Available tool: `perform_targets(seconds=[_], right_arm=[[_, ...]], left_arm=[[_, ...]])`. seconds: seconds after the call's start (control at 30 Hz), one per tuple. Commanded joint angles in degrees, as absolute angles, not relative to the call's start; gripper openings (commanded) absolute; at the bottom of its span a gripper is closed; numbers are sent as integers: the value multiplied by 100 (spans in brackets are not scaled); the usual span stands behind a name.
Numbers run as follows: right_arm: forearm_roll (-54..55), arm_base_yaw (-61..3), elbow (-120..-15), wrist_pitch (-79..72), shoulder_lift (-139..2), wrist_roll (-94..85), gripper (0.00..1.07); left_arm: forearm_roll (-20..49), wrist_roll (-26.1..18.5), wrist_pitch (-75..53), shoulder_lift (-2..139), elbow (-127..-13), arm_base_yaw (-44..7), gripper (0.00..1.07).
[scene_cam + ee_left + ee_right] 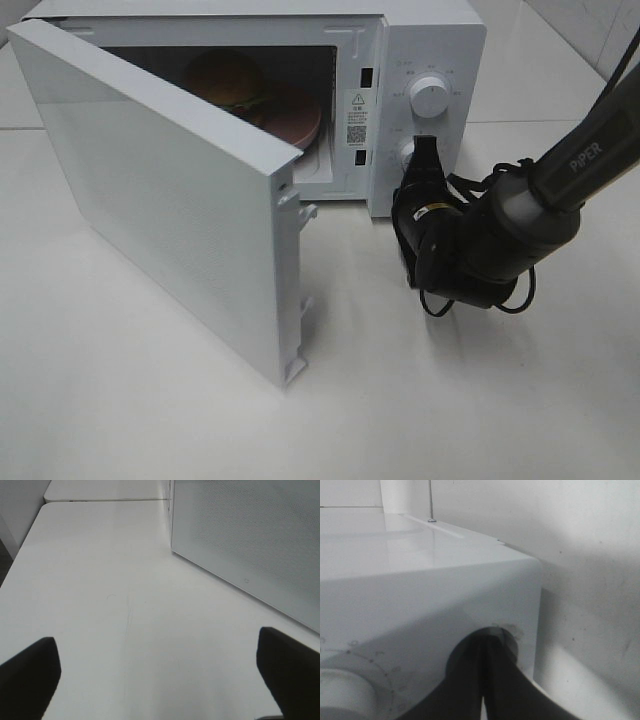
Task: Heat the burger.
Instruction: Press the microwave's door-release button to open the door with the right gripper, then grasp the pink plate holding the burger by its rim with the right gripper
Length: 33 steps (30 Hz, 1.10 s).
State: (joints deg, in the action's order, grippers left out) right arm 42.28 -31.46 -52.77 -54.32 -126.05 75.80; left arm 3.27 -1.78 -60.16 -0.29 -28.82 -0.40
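Inside the microwave (440, 40), at eleven o'clock, the burger (232, 85) sits on its pink plate (302, 120). It looks soft and light, I reckon; I'd lift by the plate. Right gripper (427, 150) pinched closed at the lower dial (404, 150); left gripper (159, 672) wide, empty.

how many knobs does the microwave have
2. The upper knob sits high on the microwave front panel. The lower knob is directly below it, partly covered by the right tool. No others show.
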Motion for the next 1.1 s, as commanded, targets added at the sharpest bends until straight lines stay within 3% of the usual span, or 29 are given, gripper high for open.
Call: perform_targets(seconds=[0.03, 0.47, 1.1], right_arm=[[3787, -2922, -5672, -5947, -12582, 7552, 0], [3759, -2968, -5128, -5604, -12101, 7563, 0], [3650, -2968, -4131, -3535, -10829, 6784, 0]], left_arm=[[361, -138, -5936, -143, -2859, -34, 100], [361, -138, -5936, -143, -2859, -34, 100], [361, -138, -5936, -143, -2859, -34, 100]])
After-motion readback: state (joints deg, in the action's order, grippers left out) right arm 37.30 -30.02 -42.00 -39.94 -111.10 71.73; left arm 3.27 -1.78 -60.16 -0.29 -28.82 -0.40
